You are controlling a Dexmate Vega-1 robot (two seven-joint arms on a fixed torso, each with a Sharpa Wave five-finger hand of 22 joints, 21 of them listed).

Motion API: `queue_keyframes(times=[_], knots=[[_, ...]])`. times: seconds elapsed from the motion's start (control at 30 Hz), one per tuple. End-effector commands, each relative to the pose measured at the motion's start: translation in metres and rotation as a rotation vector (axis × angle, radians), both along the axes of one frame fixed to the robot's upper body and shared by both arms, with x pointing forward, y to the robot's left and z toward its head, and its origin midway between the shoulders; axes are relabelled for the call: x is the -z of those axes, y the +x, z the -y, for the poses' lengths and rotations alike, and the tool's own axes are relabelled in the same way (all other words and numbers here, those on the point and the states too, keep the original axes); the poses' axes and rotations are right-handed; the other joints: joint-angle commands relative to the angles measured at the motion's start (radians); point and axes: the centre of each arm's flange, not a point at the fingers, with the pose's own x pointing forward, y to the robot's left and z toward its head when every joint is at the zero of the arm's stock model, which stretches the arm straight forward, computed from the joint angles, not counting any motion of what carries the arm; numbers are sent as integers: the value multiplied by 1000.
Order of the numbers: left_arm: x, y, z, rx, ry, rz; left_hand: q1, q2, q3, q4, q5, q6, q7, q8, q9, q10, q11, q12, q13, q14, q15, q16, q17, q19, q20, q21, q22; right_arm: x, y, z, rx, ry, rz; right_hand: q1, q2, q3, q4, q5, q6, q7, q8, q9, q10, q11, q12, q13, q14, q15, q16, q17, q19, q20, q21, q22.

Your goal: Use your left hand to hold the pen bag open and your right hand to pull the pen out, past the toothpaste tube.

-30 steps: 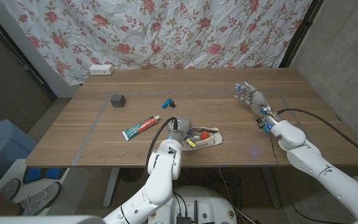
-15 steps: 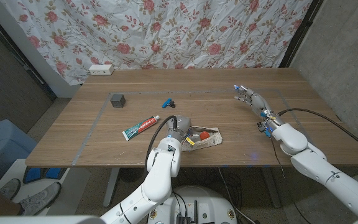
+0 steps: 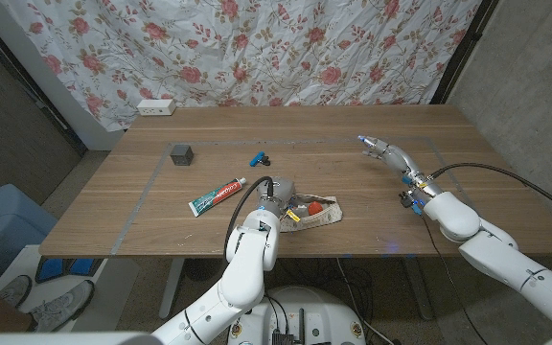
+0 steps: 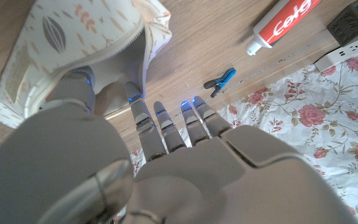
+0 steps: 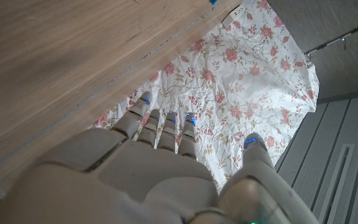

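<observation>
Now the left hand is at the left end of the pen bag, near the front edge of the wooden surface. In the left wrist view its thumb is inside the zipper opening of the pen bag and its other fingers lie straight along the outside, so the hand pinches the edge of the bag and keeps the mouth open. From the head view something red shows in the opening; I cannot tell whether it is the pen. The toothpaste tube lies on the surface just to the left of the bag, its cap pointing to the far side. The right hand is well apart from the bag, above the right part of the surface, with its fingers stretched out and apart, holding nothing. Further back lie a small blue clip and a dark cube. A white power strip sits at the far left edge, before the flowered curtain.
</observation>
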Motion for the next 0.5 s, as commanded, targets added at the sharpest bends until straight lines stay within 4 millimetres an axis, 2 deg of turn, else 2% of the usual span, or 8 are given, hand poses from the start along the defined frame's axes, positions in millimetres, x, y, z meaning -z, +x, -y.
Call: queue_keyframes(times=[0.03,0.2,0.5], knots=[[-1,-1,1,6,4,-5,-10,2,-8,-2,7,-4,3,2,0,-8,-4,2,6,-4,-86,-1,3,-9,4,-3,3,-1,-18,-4,66,-128,27,22,-7,3,-16,-1,7,-11,5,6,-11,-1,0,-1,-7,3,-5,0,-8,1,-3,3],[-1,-1,0,9,7,-9,-13,3,-10,-2,8,-11,3,0,0,-14,3,1,6,-9,-82,-2,3,-14,4,-3,3,-1,-23,-7,81,-164,46,46,-15,9,-28,-3,7,-14,6,7,-17,-2,0,0,-10,5,-6,-3,-11,4,-2,3],[5,-2,-3,25,-20,11,-20,4,-15,-2,8,-16,6,1,0,-20,5,2,5,-14,-78,-1,3,-18,8,-3,3,-2,-32,-11,111,-220,71,78,-26,16,-37,-6,15,-23,11,8,-20,-4,2,0,-9,6,-5,-7,-12,3,0,3]])
